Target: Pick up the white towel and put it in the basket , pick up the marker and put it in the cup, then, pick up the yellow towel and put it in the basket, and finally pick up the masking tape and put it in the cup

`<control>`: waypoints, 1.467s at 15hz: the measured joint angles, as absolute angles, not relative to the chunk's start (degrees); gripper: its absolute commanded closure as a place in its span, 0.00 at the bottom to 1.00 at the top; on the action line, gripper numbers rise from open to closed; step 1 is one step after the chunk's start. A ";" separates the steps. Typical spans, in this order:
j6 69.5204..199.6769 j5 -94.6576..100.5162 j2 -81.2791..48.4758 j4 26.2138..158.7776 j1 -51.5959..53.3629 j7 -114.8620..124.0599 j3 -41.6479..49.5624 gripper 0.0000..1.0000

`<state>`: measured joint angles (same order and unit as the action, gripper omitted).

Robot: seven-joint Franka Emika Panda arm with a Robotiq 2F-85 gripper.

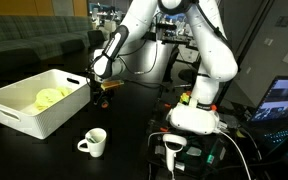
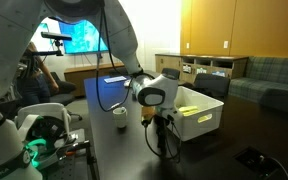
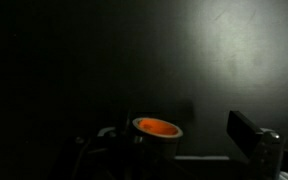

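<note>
Wrist view is showing the masking tape (image 3: 157, 128) standing on its edge on the dark desk (image 3: 214, 50), its orange core facing sideways. One finger (image 3: 252, 135) is standing clear of the roll, so the end effector (image 1: 101, 92) is appearing spread and not yet pinching anything. In an exterior view it is hanging low, just beside the basket (image 1: 24, 112), where the yellow towel (image 1: 50, 97) is already lying. By my judgement the final step is in hand. The next move is calling for closing squarely on the roll, lifting, and carrying it over the cup (image 1: 94, 142) nearby.
</note>
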<state>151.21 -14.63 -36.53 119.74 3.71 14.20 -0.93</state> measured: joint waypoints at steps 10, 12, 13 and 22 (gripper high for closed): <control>150.19 -12.36 -39.73 115.51 3.72 14.67 0.44 0.15; 149.53 -11.89 -40.19 114.82 3.72 14.70 0.79 0.24; 149.23 -11.69 -40.42 114.51 3.72 14.70 0.97 0.38; 145.40 -9.30 -40.93 113.13 3.94 14.99 1.76 0.73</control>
<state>145.40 -9.30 -40.93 113.13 3.94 14.99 1.76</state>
